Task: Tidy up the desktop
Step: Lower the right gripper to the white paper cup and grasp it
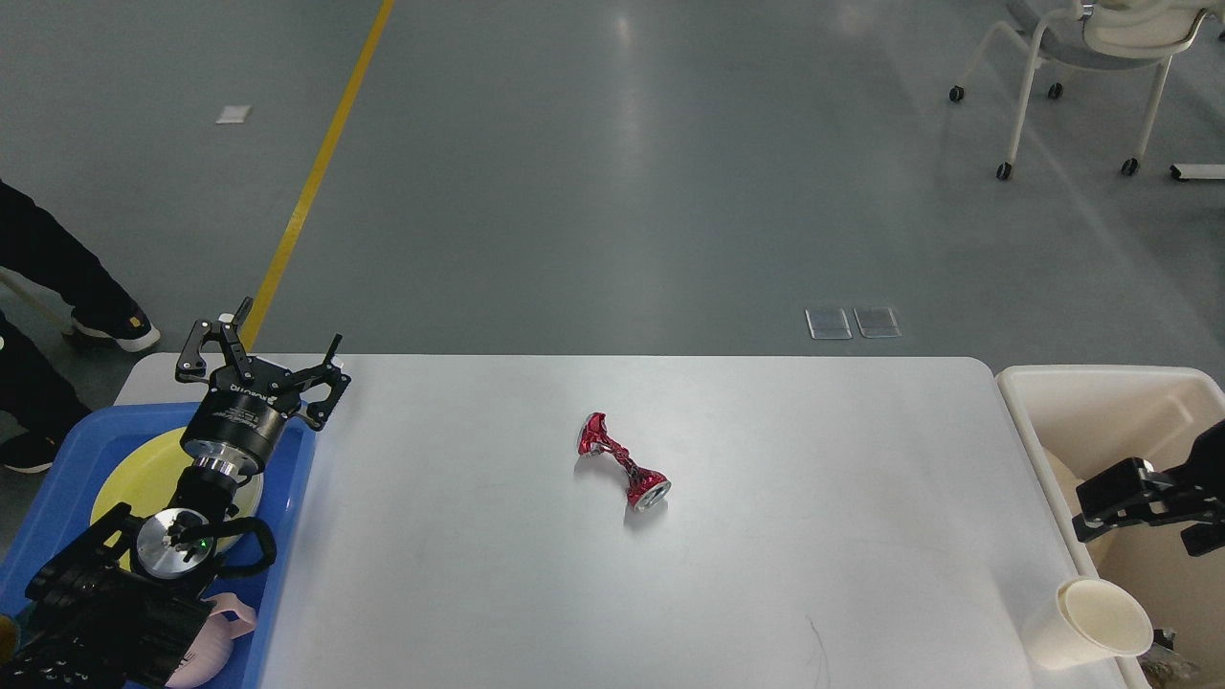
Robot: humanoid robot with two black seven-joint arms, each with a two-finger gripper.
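Note:
The white desktop (785, 536) fills the middle of the head view. A crushed red can (622, 461) lies on its side near the centre. A white paper cup (1091, 624) stands upright at the desktop's front right edge, beside the bin. My left gripper (284, 335) is open and empty, above the far left corner of the desktop, over the blue tray's far edge. My right gripper (1101, 507) hangs over the beige bin at the right; its fingers are dark and partly cut off, so I cannot tell how they stand.
A blue tray (292, 507) at the left holds a yellow plate (120, 483) and a pink item (225, 636). A beige bin (1101, 402) stands at the right. A person's legs (57, 277) are at far left; a wheeled chair (1081, 57) stands far right.

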